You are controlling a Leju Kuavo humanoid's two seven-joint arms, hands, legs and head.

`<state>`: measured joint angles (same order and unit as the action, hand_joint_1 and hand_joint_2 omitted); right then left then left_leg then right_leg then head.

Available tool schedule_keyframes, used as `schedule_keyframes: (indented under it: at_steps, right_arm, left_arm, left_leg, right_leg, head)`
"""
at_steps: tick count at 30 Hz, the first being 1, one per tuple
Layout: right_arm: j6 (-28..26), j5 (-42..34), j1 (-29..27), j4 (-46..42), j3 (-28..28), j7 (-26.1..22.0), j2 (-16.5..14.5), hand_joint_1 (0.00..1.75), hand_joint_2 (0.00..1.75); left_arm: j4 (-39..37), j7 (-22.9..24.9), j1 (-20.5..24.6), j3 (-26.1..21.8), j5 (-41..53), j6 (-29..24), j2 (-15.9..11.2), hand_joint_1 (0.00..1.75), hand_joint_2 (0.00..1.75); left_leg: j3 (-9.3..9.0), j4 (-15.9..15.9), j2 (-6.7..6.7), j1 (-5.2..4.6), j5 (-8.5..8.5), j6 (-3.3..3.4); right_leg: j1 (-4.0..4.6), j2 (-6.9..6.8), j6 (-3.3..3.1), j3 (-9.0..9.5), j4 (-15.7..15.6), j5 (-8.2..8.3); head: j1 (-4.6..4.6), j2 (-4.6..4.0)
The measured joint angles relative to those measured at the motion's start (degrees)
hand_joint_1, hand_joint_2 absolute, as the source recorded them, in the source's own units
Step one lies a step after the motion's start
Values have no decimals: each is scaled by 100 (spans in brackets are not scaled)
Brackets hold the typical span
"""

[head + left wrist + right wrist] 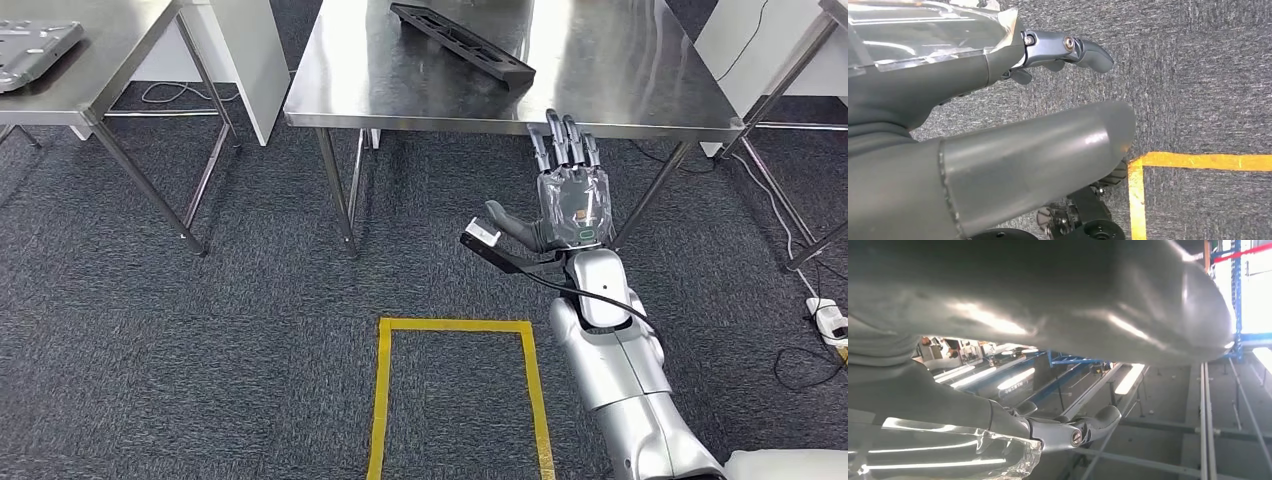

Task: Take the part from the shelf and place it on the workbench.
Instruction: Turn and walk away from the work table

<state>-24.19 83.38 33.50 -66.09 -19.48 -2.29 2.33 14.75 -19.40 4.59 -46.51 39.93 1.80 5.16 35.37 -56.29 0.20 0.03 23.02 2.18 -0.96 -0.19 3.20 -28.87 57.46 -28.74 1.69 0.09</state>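
Observation:
The black elongated part [462, 42] lies flat on the steel workbench [620, 80], slanted towards its front edge. My right hand [565, 190] is raised in front of the bench, just under that edge, with its fingers stretched out and apart and nothing in it. About a hand's length separates it from the part's near end. The right wrist view looks up past the same hand [1048, 300] at a ceiling. In the left wrist view my left hand [998, 125] hangs over dark carpet, its thumb and one finger [1083, 50] apart, holding nothing.
A second steel table [110, 70] stands at the far left with a grey tray [30, 45] on it. Yellow floor tape [455, 325] marks a rectangle on the carpet. A white pillar [250, 60] stands between the tables. A power strip and cables [828, 318] lie at right.

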Motion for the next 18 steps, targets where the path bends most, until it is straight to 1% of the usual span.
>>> schedule_keyframes:
  at_steps: [1, 2, 3, 6, 7, 9, 11, 13, 14, 15, 16, 18]
  right_arm:
    - [-1, -2, 13, 3, -1, -1, -3, 0, 0]
    - [-2, -5, 18, 7, -2, -5, -4, 0, 0]
    - [-3, -13, 26, 11, -1, -10, -4, 0, 0]
    - [-3, -68, 75, 33, -6, -44, -8, 0, 0]
    - [-3, -87, 88, 45, -11, -55, -9, 0, 0]
    - [-3, -114, 107, 69, -26, -71, -8, 0, 0]
    - [-3, -155, 123, 97, -38, -89, -8, 0, 0]
    - [-5, -172, 136, 126, -51, -90, -8, 0, 0]
    - [-8, -150, 144, 139, -62, -76, -8, 0, 0]
    - [-11, -118, 153, 152, -75, -59, -9, 0, 0]
    - [-14, -85, 166, 162, -91, -42, -13, 0, 0]
    - [-21, -43, 193, 178, -116, -14, -19, 0, 0]
  left_arm:
    - [0, -4, -1, -3, 0, -3, 1, 0, 0]
    - [0, -8, -4, -8, 0, -7, 1, 0, 0]
    - [0, -13, -9, -14, 0, -10, -2, 0, 0]
    - [0, -26, -31, -43, 2, -14, -4, 0, 0]
    - [0, -28, -37, -56, 2, -15, -3, 0, 0]
    - [0, -33, -49, -90, 3, -16, -4, 0, 0]
    - [0, -40, -65, -124, 10, -18, -7, 0, 0]
    - [0, -53, -76, -145, 30, -19, -7, 0, 0]
    - [0, -61, -78, -158, 44, -19, -7, 0, 0]
    - [0, -67, -79, -173, 54, -19, -10, 0, 0]
    - [0, -72, -79, -187, 62, -20, -14, 0, 0]
    - [0, -77, -80, -220, 70, -21, -14, 0, 0]
  left_leg:
    - [22, -14, 1, -3, -27, -37]
    - [38, -18, 3, 0, -45, -67]
    - [47, -16, 0, 7, -41, -56]
    - [84, 14, -6, 23, -91, 90]
    - [92, 34, -6, 28, -145, 86]
    - [103, 72, -6, 42, -214, 7]
    - [116, 95, -9, 51, -258, -50]
    - [136, 94, -11, 54, -272, -75]
    - [148, 85, -14, 52, -271, -75]
    - [155, 79, -17, 45, -267, -63]
    - [153, 94, -22, 34, -269, -34]
    - [64, 272, -27, 65, -344, 30]
  right_leg:
    - [15, 4, -41, 92, -164, -35]
    - [24, 7, -74, 83, -203, -33]
    - [24, 7, -98, 62, -211, -20]
    - [47, 12, -187, 20, -220, 36]
    - [60, 13, -217, 2, -219, 56]
    - [75, 12, -254, -33, -215, 91]
    - [83, 11, -269, -61, -210, 112]
    - [77, 9, -268, -77, -207, 124]
    - [66, 9, -256, -82, -208, 130]
    - [50, 8, -242, -83, -216, 138]
    - [41, 4, -220, -78, -237, 151]
    - [54, -2, -204, -98, -217, 119]
  head:
    - [9, 0]
    - [16, 0]
    - [19, 0]
    - [50, 0]
    - [63, 0]
    - [67, 0]
    - [70, 0]
    - [70, -1]
    - [70, -1]
    - [75, -1]
    - [80, -1]
    - [87, -1]
